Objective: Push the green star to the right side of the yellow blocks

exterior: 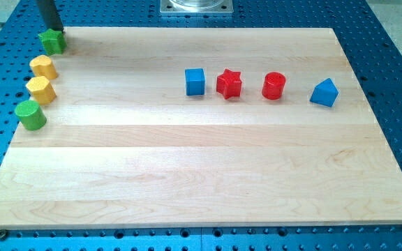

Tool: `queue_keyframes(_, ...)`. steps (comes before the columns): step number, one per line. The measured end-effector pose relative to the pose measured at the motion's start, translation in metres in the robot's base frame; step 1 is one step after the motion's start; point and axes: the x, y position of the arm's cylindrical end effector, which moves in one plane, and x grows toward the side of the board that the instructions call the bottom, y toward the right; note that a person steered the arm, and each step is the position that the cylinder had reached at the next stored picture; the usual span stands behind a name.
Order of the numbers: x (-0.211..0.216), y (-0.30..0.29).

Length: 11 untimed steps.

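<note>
The green star [52, 42] sits at the board's top left corner. My tip [53, 30] is at the star's top edge, touching or nearly touching it. Two yellow blocks lie below the star along the left edge: an upper yellow block [43, 67] and a lower yellow hexagon-like block [40, 89]. The star is above and slightly right of the upper yellow block.
A green cylinder [31, 114] lies below the yellow blocks. In a row across the middle right are a blue cube [195, 81], a red star [229, 84], a red cylinder [273, 86] and a blue triangular block [324, 93]. The wooden board [201, 174] rests on a blue perforated table.
</note>
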Motion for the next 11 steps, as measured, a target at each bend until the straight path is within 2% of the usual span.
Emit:
queue_keyframes(4,0.013,0.000)
queue_keyframes(6,0.092,0.011)
queue_keyframes(9,0.155,0.035)
queue_keyframes(10,0.154,0.035)
queue_keyframes(11,0.122,0.030)
